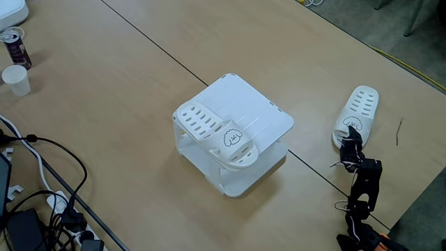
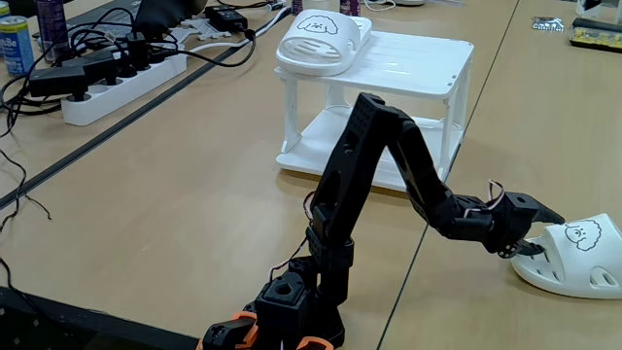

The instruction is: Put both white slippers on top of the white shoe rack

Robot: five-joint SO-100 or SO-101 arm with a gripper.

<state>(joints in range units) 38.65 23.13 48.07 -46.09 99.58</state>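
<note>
One white slipper (image 1: 212,131) lies on the white shoe rack (image 1: 261,111) along the top panel's left edge, its puppy-face strap toward the near corner. A fixed view shows this slipper (image 2: 321,39) on the rack (image 2: 418,58) from the side. The other white slipper (image 1: 361,110) lies flat on the table to the right of the rack. My black gripper (image 1: 352,136) is at its strap end. In the low fixed view the gripper (image 2: 540,235) is open, its jaws spread at the edge of that slipper's (image 2: 578,258) strap, one above and one below.
A paper cup (image 1: 16,79) and a can (image 1: 15,47) stand at the far left. Cables and a power strip (image 2: 121,83) lie along the table's edge. A dark seam (image 1: 153,45) crosses the table. The arm's base (image 2: 287,301) is near the table's edge.
</note>
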